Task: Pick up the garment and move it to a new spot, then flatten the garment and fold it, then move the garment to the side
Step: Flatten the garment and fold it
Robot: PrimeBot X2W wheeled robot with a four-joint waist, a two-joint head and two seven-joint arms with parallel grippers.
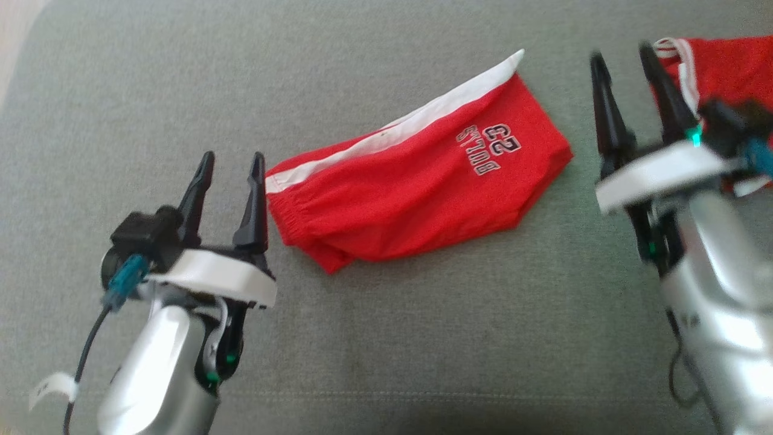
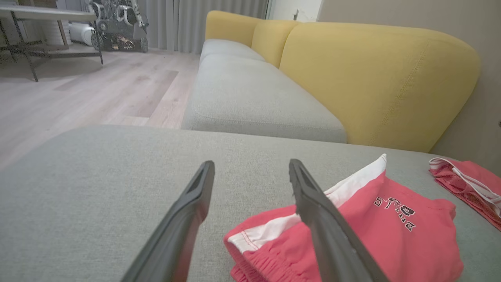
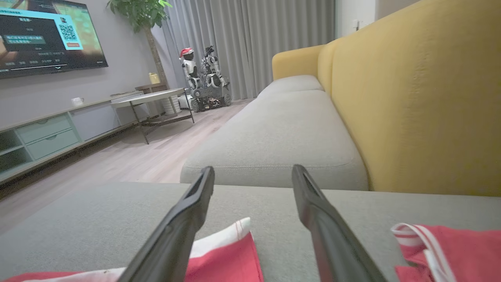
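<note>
The garment (image 1: pixel 416 181) is a pair of red shorts with a white side stripe and "BULLS 23" lettering, lying folded on the grey cushion (image 1: pixel 362 338). My left gripper (image 1: pixel 232 166) is open just left of its elastic waistband, nothing between the fingers. In the left wrist view the garment (image 2: pixel 372 227) lies to the right of the left gripper (image 2: pixel 250 166), partly behind one finger. My right gripper (image 1: pixel 622 54) is open, lifted to the right of the garment. In the right wrist view the right gripper (image 3: pixel 252 170) is to the right of a corner of the garment (image 3: pixel 227 254).
A second red-and-white garment (image 1: pixel 718 66) lies at the far right, partly behind my right arm. A yellow sofa back (image 2: pixel 375 78) runs behind the grey seats. Wooden floor (image 2: pixel 78 98), a table (image 3: pixel 152 98) and a parked robot (image 3: pixel 203 78) lie beyond.
</note>
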